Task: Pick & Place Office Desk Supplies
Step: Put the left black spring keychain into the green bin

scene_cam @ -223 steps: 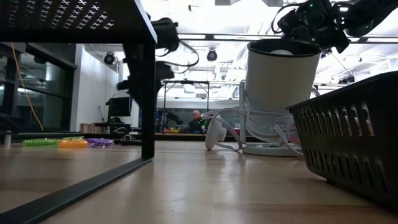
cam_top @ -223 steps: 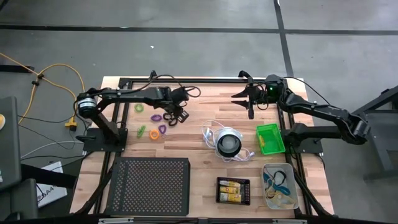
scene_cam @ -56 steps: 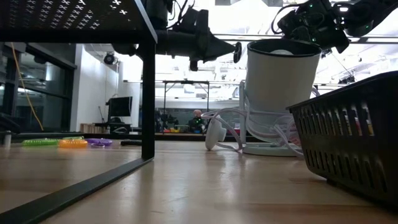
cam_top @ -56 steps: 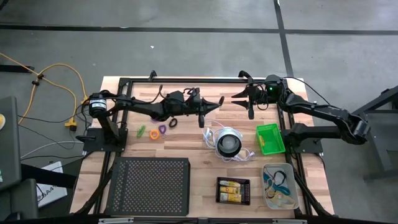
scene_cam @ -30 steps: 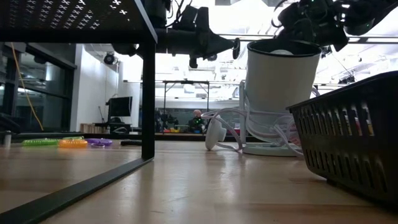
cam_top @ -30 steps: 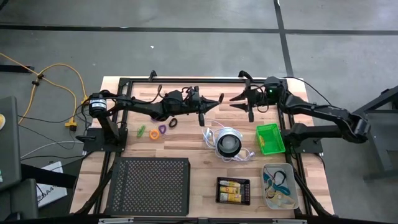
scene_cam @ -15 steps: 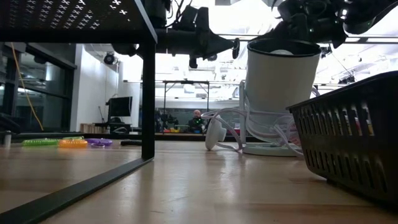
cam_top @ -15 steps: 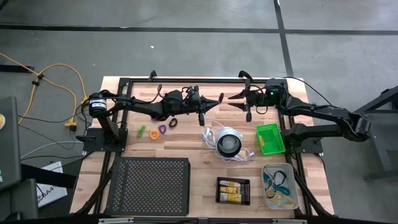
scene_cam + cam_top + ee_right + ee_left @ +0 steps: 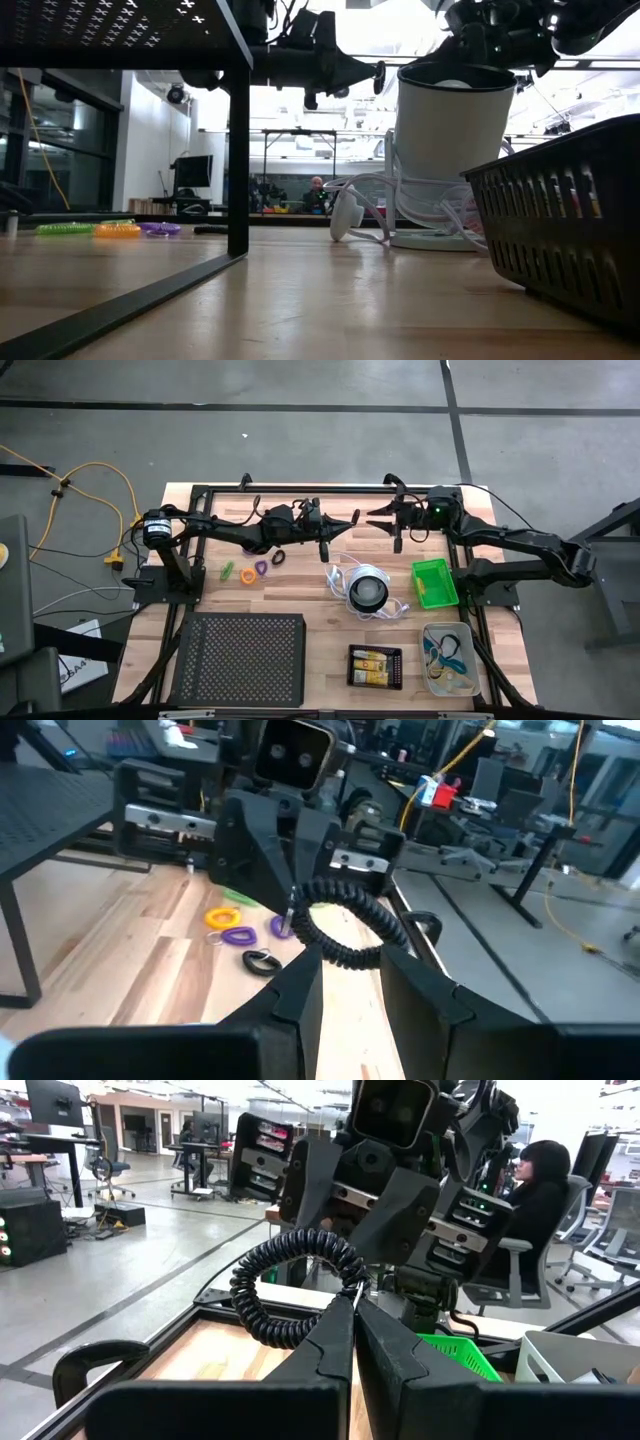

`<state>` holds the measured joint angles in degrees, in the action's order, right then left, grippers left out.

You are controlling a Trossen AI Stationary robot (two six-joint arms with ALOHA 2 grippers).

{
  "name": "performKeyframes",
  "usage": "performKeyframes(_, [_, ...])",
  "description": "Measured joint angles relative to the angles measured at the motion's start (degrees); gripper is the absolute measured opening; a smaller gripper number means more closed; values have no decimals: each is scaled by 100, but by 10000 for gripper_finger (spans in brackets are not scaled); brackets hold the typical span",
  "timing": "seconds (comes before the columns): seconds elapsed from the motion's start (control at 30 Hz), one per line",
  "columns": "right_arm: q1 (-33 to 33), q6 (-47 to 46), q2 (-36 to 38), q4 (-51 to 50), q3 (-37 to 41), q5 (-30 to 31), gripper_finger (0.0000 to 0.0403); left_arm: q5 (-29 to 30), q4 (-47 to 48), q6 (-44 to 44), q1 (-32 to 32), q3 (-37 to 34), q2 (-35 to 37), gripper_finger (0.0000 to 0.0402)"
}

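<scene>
Above the back of the table (image 9: 300,585), the left gripper (image 9: 352,1302) has its fingers pinched together on a black coiled loop (image 9: 290,1285), held up in the air. The right gripper (image 9: 350,960) faces it with its fingers apart just short of that coil. Green (image 9: 228,571), orange (image 9: 247,575), purple (image 9: 261,567) and dark (image 9: 277,558) loops lie on the wood below the left arm.

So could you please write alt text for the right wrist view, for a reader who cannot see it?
A black coiled loop hangs in mid-air, pinched at one end by the left gripper, just beyond the open fingers of the right gripper in the foreground. On the wooden table behind lie small yellow, purple and dark loops.
</scene>
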<state>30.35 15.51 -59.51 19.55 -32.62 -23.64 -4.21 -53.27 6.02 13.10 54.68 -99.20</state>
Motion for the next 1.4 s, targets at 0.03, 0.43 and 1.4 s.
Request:
performKeyframes(0.03, [0, -60, 0, -1, 0, -5, 93, -2, -1, 0, 0, 0, 0, 1])
performKeyframes(0.43, [2, 160, 0, 57, 0, -6, 93, -4, -94, 140, 0, 0, 1, 1])
performKeyframes(1.4, [-32, 78, -837, 1372, 0, -56, 93, -150, -288, 256, -84, 0, 2, 1])
